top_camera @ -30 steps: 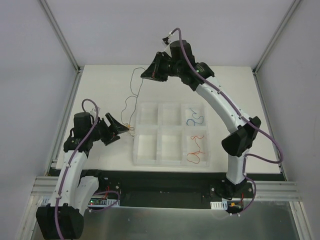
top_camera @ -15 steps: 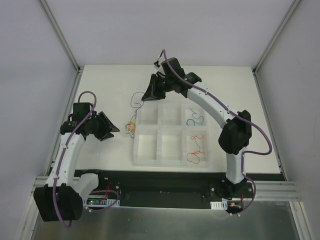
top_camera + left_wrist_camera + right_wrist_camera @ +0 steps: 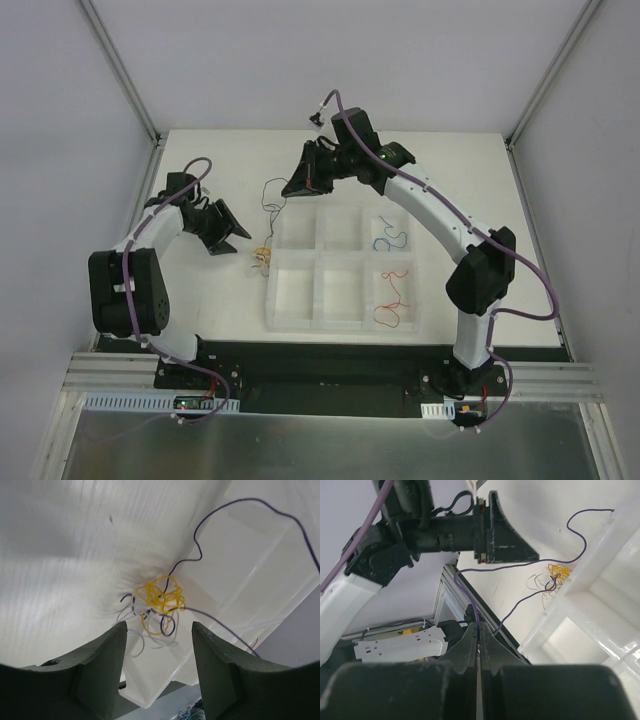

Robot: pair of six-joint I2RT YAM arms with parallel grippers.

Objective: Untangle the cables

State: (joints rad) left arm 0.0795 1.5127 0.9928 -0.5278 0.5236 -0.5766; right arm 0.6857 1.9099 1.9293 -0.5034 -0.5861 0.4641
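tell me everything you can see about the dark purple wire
Very thin, flexible dark purple wire, wavy. The shut right gripper pinches it; from there one stretch runs to the yellow and white tangle beside the tray, another curves round to the tangle too.

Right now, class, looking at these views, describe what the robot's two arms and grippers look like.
The left arm and right arm share white links, black joints and a thick purple hose running along each. The left gripper and right gripper are dark, each with two wedge-shaped fingers.
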